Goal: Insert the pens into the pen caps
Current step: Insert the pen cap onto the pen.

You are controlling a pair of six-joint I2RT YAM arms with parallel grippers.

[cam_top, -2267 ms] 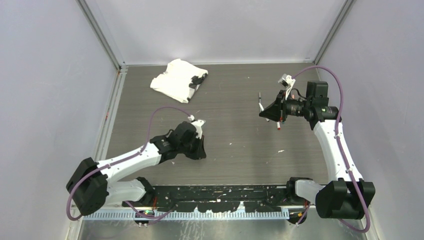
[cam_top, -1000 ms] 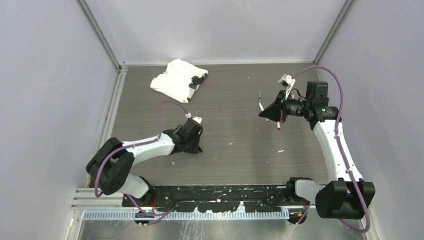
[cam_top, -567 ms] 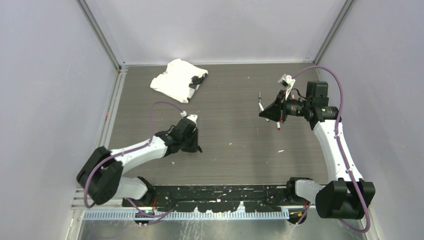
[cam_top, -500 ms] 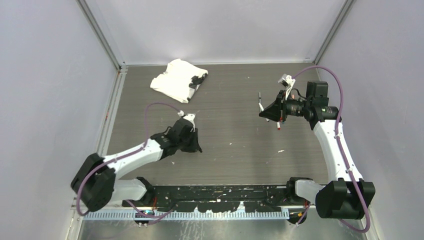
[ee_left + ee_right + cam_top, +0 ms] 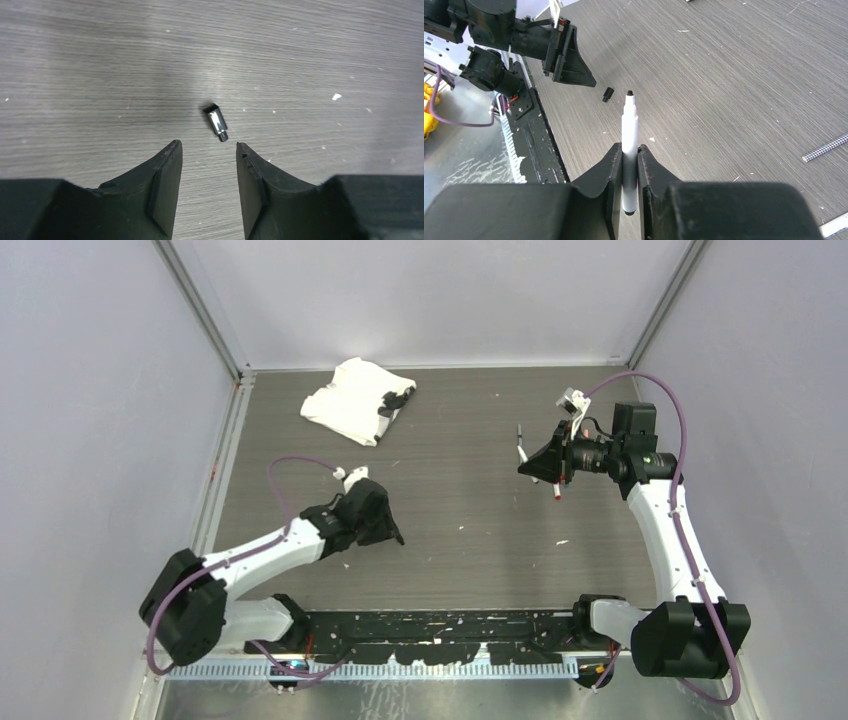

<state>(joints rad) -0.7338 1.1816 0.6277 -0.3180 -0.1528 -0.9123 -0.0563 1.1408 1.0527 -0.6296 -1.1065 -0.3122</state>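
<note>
Left gripper [image 5: 205, 150]: I read the jaws as partly spread and holding nothing, with the fingers [image 5: 170, 185] low over the grey wood-grain table [image 5: 75, 75]. Just ahead of the fingertips, nearer the right-hand one in the wrist view, a stubby glossy black plastic cap [image 5: 216, 121] lies on its side. Its narrow nub points back toward the gripper, and it touches neither finger.

Right gripper [image 5: 628, 150]: clamped on a white-barrelled marker pen [image 5: 629, 122]. The grip sits low on the barrel, and the black pointed tip sticks out well past the fingertips. In the right wrist view the tip points toward the black plastic cap, with the left gripper beyond it. In the top view the two grippers are well apart, the left over left-centre and the right over the far right of the table.

Surroundings:
- Small white flecks [image 5: 337, 96] are scattered on the table.
- A thin black-and-white chequered stick [image 5: 826, 147] lies flat off to one side of the right gripper.
- A short white piece with a red end [image 5: 556, 490] shows just beside the right gripper; I cannot tell what it is.
- A crumpled white cloth [image 5: 345, 400] sits at the far left, with a black item [image 5: 397, 400] at its right edge that I cannot identify.
</note>
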